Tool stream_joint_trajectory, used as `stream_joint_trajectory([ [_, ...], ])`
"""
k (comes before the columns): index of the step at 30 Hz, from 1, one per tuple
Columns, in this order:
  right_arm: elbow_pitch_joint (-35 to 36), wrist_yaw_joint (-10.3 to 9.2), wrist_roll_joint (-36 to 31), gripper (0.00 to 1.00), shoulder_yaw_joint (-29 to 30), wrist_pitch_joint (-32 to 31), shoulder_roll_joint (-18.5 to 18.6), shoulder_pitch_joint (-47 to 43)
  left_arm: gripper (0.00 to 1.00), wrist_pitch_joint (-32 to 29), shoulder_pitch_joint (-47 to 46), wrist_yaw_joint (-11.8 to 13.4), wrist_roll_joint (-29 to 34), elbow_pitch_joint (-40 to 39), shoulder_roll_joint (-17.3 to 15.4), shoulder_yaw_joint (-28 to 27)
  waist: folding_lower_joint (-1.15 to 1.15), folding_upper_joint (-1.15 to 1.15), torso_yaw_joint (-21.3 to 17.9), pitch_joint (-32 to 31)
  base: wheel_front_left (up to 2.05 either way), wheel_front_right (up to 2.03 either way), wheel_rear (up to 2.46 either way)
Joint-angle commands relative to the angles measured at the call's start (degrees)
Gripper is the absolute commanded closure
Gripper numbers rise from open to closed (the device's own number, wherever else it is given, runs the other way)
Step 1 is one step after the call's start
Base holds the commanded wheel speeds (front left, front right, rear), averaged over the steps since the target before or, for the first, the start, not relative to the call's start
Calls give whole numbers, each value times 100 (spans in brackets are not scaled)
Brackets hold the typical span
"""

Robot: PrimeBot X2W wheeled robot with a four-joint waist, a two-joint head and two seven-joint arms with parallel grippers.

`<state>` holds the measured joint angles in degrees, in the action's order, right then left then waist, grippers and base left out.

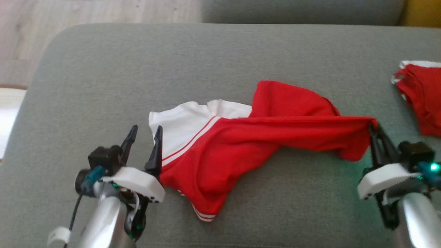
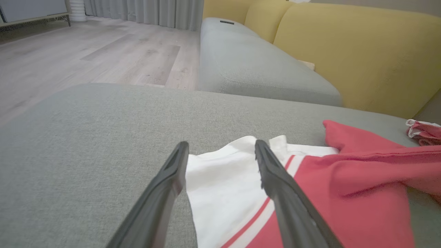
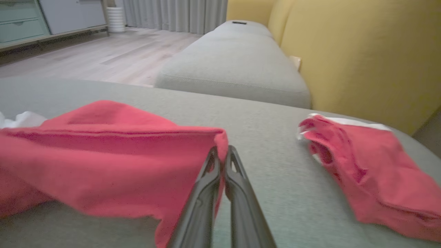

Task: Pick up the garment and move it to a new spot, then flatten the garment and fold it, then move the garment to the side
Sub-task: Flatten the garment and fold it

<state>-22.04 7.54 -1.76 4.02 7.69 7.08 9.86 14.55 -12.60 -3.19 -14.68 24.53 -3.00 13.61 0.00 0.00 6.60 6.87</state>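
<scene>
Head view shows the red-and-white garment (image 1: 241, 144) crumpled on the grey sofa cushion (image 1: 206, 62). The right gripper (image 1: 373, 125) pinches its raised red corner tight. The left gripper (image 1: 144, 132) stands spread wide at its white edge, holding nothing.

Left gripper (image 2: 220, 144), fingers spread wide at the white corner of the garment (image 2: 310, 193), its red body with white stripes trailing right across the grey cushion (image 2: 86, 137), a second red cloth (image 2: 425, 132) at far right, yellow backrest (image 2: 361, 51) and wood floor (image 2: 86, 51) beyond
</scene>
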Motion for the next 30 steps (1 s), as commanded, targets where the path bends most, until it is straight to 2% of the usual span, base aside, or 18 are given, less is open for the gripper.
stream_joint_trajectory([
  [1, 329, -5, -42, 100, -40, -78, 137, 94, 0, 45, -386, -46, 72, 5, -138, -235, 0, 0, -126, 48, 0, 0, 0],
  [8, 801, -5, 64, 100, -233, -413, 167, 11, 0, -23, -990, -252, 88, 917, -284, -72, 0, 0, -272, 175, 0, 0, 0],
  [13, 958, -5, 150, 100, -491, -512, 165, 100, 0, -347, -1588, -364, 20, 1622, -388, 134, 0, 0, -350, 310, 0, 0, 0],
  [24, 1071, -5, 259, 100, -684, -519, 231, 246, 0, -888, -2633, -409, -51, 2985, -507, 381, 0, 0, -494, 619, 0, 0, 0],
  [30, 1077, -5, 263, 100, -677, -503, 240, 251, 0, -847, -2811, -346, -32, 3345, -543, 430, 0, 0, -516, 650, 0, 0, 0],
])
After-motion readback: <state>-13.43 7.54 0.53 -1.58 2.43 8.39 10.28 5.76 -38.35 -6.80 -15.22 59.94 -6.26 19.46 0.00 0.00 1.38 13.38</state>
